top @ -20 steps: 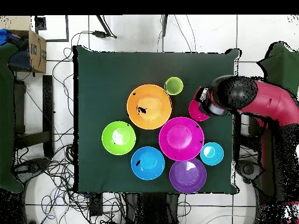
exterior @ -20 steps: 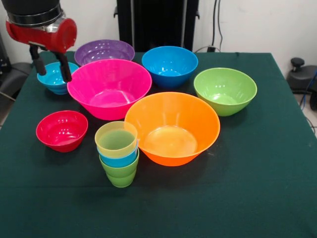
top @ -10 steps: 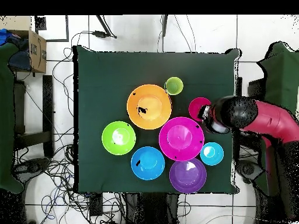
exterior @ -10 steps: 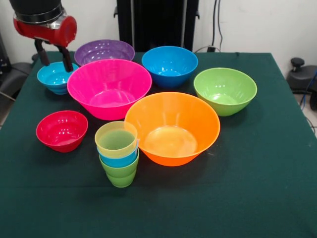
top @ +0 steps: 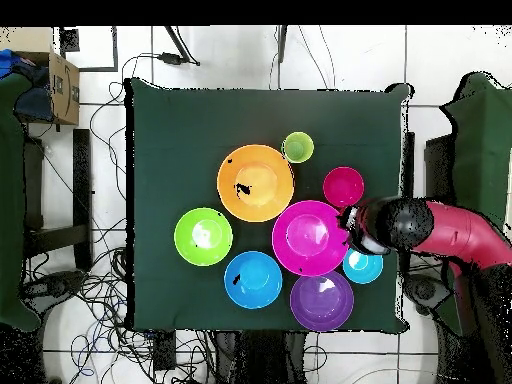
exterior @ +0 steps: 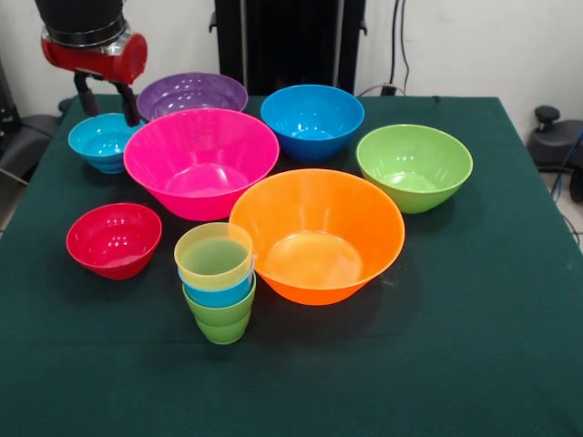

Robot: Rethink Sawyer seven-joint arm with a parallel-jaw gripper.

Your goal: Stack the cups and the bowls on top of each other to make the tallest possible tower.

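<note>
While the gripper (exterior: 107, 102) hangs above the left rim of the pink bowl, I read its two dark fingers (exterior: 130, 105) as spread apart and holding nothing.

Taking the pink bowl (exterior: 200, 160) as my landmark and working left to right in the front view: the teal bowl sits just to its left and a little behind, and the red bowl (exterior: 114, 238) lies in front of it to the left. The purple bowl (exterior: 191, 93) is right behind it. The tower (exterior: 216, 280) of cups stands in front, green lowest, blue in the middle, yellow on top. The orange bowl (exterior: 317, 235) is front-right and looks nearly touching both the pink bowl and the tower. The blue bowl (exterior: 312, 119) is behind to the right, and the green bowl (exterior: 414, 166) is farthest right. All of it rests on the green table (exterior: 474, 346).

My worry is the crowding. The teal bowl sits close against the pink and purple rims, so a descending finger could catch a neighbour and shove it. Glossy, sloped walls may also slip out of a pinch.
</note>
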